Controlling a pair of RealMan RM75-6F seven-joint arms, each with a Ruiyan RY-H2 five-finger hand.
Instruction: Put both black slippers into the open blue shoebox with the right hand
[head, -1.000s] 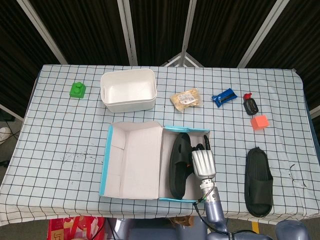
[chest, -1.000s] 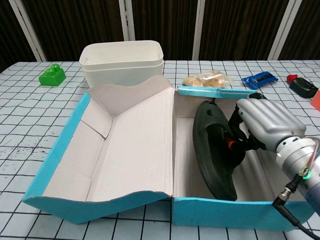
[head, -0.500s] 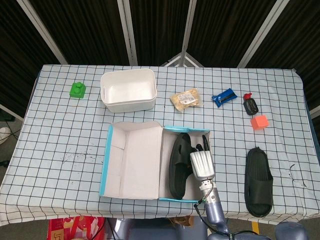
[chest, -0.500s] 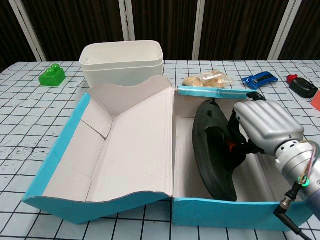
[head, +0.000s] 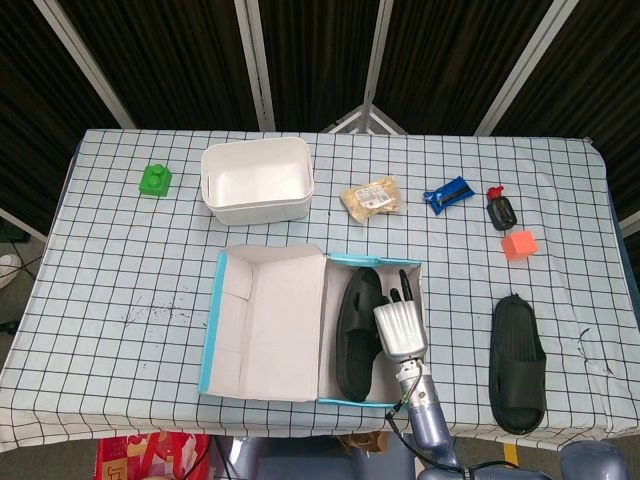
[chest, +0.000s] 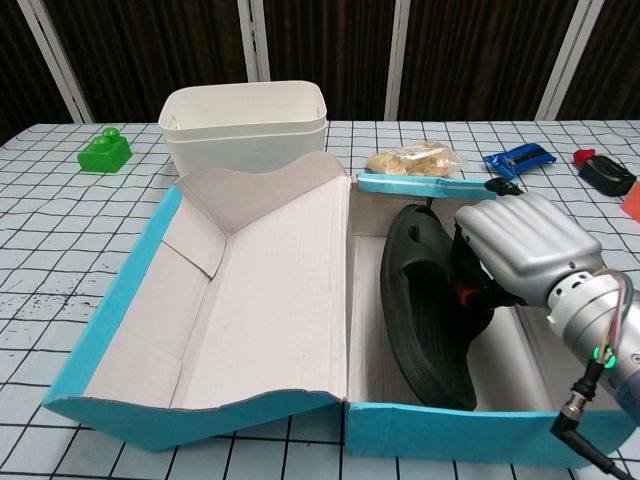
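The open blue shoebox (head: 368, 258) lies at the table's front middle, its lid (head: 265, 320) folded out flat to the left. One black slipper (head: 355, 325) stands tilted on its side inside the box. My right hand (head: 400, 326) grips its right edge, fingers curled down around it. In the chest view the same slipper (chest: 425, 315) leans against the hand (chest: 520, 250) behind the box's front wall (chest: 450, 438). The second black slipper (head: 518, 362) lies flat on the cloth right of the box, near the front edge. My left hand is out of sight.
A white tub (head: 257, 180) stands behind the box, with a green block (head: 155, 180) to its left. A snack bag (head: 370, 197), a blue packet (head: 446, 193), a small black bottle (head: 499, 211) and an orange cube (head: 519, 244) lie at the back right.
My right hand has shifted slightly left inside the box with the slipper, which now leans a little flatter. The other slipper has not moved.
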